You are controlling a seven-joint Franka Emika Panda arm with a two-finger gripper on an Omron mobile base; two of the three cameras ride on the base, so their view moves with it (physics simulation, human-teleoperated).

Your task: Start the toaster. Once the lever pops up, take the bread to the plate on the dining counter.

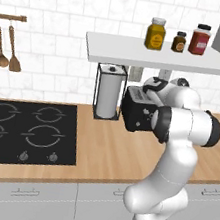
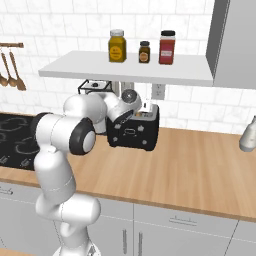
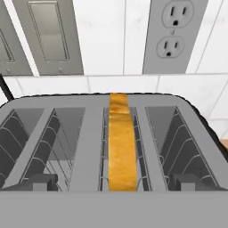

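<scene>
Directly below the hand: toaster [image 3: 89, 133], black body with grey slotted top, seen from above
Bread [image 3: 121, 142]: upright in the slot straight ahead of the gripper, golden-brown edge up
Gripper: jaws spread wide, holding nothing, poised over the toaster top
Behind the toaster: tiled wall with a grey outlet [image 3: 173, 31]
Left of the arm: paper-towel holder [image 1: 109, 91], stovetop [image 1: 25, 131]

Left and right base views: from behind me on either side, looking forward and down across my arm at the surface [image 1: 111, 147]; both share the toaster [image 1: 138, 112] near its back edge and the wall shelf [image 2: 130, 70] above. Hand view: close over the toaster's slots, facing the wall outlet [image 3: 174, 31].
</scene>
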